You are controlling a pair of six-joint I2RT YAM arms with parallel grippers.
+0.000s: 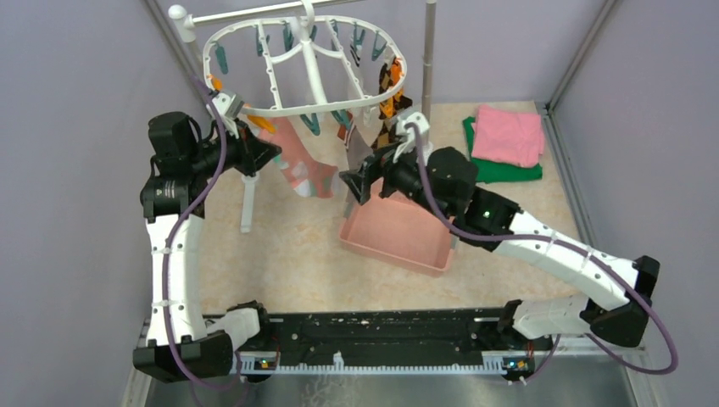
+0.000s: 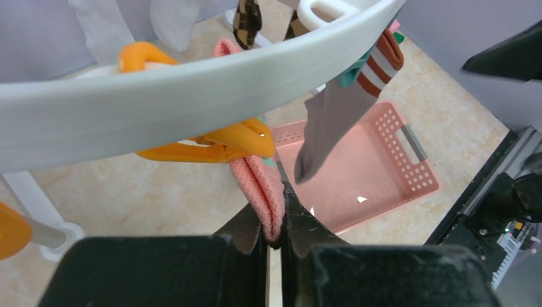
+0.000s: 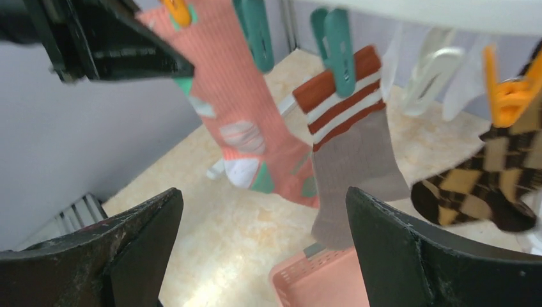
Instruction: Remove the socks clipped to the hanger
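Under the near rim of the hanger (image 1: 315,76) we count three socks, each clipped up. There is one pink sock (image 1: 298,161) toward the hanger's left end and one grey sock (image 3: 355,160) with a rust-and-white striped cuff below its middle. At its right end hangs what looks to us like one brown-and-black diamond sock (image 1: 392,80).

There are two arms. The left tool (image 2: 275,230) sits just below the hanger's left rim with its fingers pinched tight on the edge of the pink sock, close under an orange clip (image 2: 217,144). The right tool (image 3: 262,204) is spread wide with nothing between its fingers, and it faces the grey sock from below the hanger.

One pink basket (image 1: 398,242) stands on the tabletop (image 1: 288,254) beneath the hanger's right half. Two folded cloths, one pink cloth (image 1: 509,136) on one green cloth (image 1: 500,172), lie to the right of the hanger. The tabletop is beige and speckled, and plain lilac-grey walls (image 1: 76,127) enclose it.
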